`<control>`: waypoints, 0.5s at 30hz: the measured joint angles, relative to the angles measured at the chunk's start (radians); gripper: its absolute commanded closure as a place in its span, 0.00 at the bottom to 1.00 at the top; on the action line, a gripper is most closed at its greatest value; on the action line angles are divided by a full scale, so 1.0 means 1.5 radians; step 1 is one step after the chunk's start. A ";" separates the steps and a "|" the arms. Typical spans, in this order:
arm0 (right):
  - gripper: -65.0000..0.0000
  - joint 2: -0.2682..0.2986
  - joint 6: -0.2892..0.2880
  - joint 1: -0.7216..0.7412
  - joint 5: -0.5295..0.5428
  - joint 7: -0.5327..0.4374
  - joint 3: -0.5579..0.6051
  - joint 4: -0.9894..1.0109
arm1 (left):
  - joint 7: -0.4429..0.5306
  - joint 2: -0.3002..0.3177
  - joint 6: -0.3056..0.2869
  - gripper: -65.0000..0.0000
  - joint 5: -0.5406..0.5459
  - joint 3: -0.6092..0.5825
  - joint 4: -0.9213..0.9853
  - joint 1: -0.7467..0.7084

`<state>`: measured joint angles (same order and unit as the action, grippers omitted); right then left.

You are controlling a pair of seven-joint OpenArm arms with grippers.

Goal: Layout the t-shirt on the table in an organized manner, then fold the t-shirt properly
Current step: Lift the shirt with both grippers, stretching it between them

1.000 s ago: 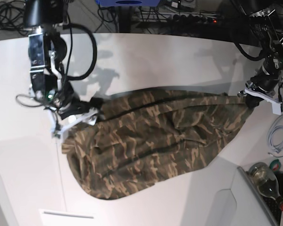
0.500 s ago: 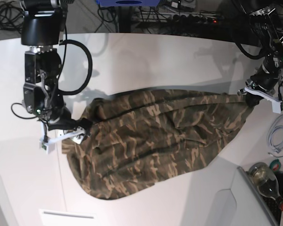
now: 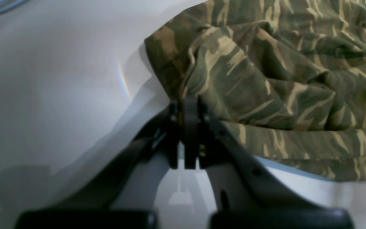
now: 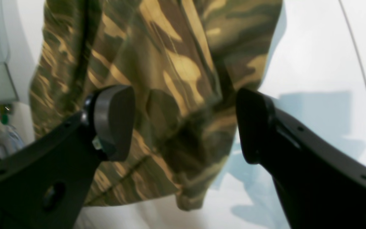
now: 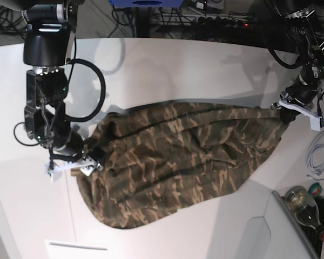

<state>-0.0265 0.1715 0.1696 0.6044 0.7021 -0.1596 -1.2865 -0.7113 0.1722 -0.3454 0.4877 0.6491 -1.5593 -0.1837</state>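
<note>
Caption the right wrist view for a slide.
Open right gripper straddling the camouflage t-shirt edge above the white table.

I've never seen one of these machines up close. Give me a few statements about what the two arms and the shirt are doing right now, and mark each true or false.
1. The left gripper is shut on an edge of the t-shirt. True.
2. The right gripper is clamped tight on the cloth. False: its jaws stand wide open, with cloth between them but not pinched.
3. The t-shirt is already folded into a neat square. False: it lies rumpled and stretched out across the table.
4. The shirt is plain white. False: it is camouflage in olive, brown and tan.
5. A bottle sits near one corner in the base view. True.
</note>
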 measured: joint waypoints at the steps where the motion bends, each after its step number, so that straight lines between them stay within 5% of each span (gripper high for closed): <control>1: 0.32 0.000 0.000 0.006 0.000 0.000 0.000 0.005 | 0.000 0.000 0.000 1.00 0.000 0.000 0.000 0.000; 4: 0.47 -0.001 -0.001 0.035 0.001 -0.001 0.000 0.063 | 0.000 0.000 0.000 1.00 0.000 0.000 0.000 0.000; 8: 0.64 -0.001 -0.054 0.041 0.002 -0.006 -0.003 0.082 | 0.000 0.000 0.000 1.00 0.000 0.000 0.000 0.000; 10: 0.70 -0.005 -0.054 0.042 0.001 -0.022 -0.003 0.082 | 0.000 0.000 0.000 1.00 0.000 0.002 0.001 0.000; 14: 1.00 -0.008 -0.056 0.036 0.002 -0.018 -0.003 0.082 | 0.000 0.000 0.000 1.00 0.000 0.003 0.001 0.000; 15: 1.00 -0.008 -0.056 0.030 0.003 -0.017 -0.003 0.079 | 0.000 0.000 0.000 1.00 0.000 0.003 0.001 0.000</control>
<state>-0.0387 0.0872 0.2146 0.6086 0.6765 -0.1646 -1.1687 -0.7113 0.1722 -0.3454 0.4877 0.6529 -1.5574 -0.1837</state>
